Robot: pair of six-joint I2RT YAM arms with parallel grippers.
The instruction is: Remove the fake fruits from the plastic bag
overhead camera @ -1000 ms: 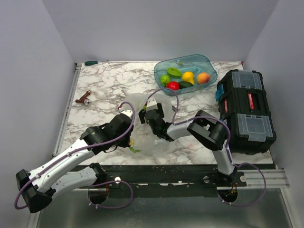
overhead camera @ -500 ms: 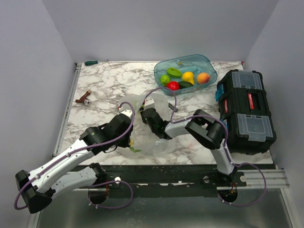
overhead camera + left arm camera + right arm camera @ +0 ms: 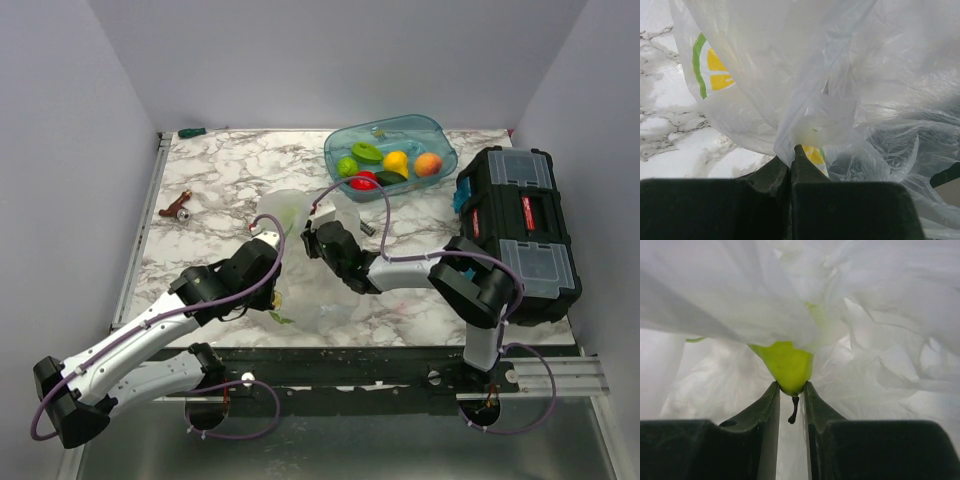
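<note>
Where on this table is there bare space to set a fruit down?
Widest bare marble: back left, between the brown object, the plastic bag and the tub. A smaller patch lies between tub, bag and toolbox. Middle front is crowded: left arm, right arm, bag.

Plastic bag: thin, crinkly, translucent film; fake fruit: smooth yellow-green plastic, faint sheen; table: glossy marble-patterned top; tub at 1 o'clock: clear teal plastic.

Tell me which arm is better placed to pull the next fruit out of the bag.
Right. The right fingers pinch a yellow-green fruit within the plastic bag folds, its stem showing between them, ready to withdraw. The left fingers only clamp a fold of the bag, steadying it.
</note>
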